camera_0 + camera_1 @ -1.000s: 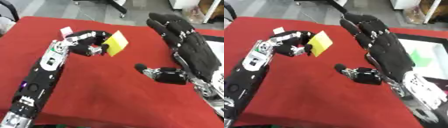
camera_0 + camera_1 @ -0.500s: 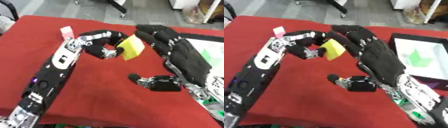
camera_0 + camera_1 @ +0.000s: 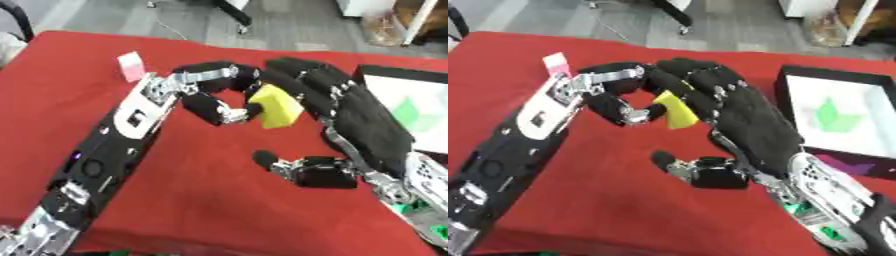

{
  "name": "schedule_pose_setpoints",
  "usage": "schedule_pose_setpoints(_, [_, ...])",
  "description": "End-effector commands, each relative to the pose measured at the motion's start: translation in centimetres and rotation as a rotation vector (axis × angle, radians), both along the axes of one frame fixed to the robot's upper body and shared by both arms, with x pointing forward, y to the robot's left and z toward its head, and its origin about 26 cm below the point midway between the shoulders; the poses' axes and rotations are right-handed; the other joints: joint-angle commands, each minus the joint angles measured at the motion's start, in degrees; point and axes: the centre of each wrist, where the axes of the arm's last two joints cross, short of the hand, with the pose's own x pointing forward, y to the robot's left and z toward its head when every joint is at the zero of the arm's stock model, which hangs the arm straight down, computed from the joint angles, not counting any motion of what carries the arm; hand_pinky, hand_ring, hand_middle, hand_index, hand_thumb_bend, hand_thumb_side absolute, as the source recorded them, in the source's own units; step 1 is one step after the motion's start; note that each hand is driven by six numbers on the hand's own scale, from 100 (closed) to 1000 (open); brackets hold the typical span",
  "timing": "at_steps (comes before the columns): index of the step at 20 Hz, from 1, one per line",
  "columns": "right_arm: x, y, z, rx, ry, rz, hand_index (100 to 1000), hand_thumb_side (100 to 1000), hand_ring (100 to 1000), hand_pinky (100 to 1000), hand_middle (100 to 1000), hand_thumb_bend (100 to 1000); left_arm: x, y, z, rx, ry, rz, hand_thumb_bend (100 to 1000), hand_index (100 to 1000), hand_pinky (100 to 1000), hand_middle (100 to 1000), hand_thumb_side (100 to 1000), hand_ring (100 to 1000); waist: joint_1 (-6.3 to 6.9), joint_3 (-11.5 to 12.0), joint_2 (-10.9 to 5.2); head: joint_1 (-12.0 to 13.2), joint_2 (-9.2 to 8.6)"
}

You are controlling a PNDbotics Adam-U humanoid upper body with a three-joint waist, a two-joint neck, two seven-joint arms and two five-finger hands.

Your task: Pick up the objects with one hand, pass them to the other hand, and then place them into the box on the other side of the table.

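Left eye view: no readable writing anywhere, just shapes and colours. The left hand comes in over the red table with its fingers and thumb curled, pinching a yellow block between them, up off the cloth near the middle of the table. The right hand is spread wide, fingers straight and pointing away from the robot, palm side facing the block, thumb sticking out low toward the left. The block sits right at the right hand's fingers; can't tell if it's actually touching them. A small pink block stands on the cloth just behind the left wrist. The box is at the right edge, black rim, white inside, with a green shape lying in it.

Right eye view: same deal, but here the right hand's fingers overlap the yellow block, so only part of it shows between the two hands. The box shows better, with its dark wall and the green shape lying flat on the white floor.
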Motion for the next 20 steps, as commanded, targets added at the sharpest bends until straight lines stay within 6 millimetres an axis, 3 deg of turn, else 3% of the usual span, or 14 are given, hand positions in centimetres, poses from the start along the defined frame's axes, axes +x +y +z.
schedule_pose_setpoints(1, [-0.2, -0.4, 0.6, -0.005, -0.02, -0.001, 976, 328, 897, 829, 887, 434, 0.2, 0.1, 1.2, 0.063, -0.133, -0.107, 100, 604, 670, 419, 349, 445, 0.06, -0.1, -0.53, -0.1, -0.16])
schedule_pose_setpoints(20, [-0.9, -0.8, -1.3, -0.078, 0.042, -0.042, 978, 181, 906, 813, 882, 320, 0.0, 0.9, 1.7, 0.077, -0.202, -0.133, 100, 603, 672, 418, 323, 444, 0.11, -0.1, -0.53, -0.2, -0.16])
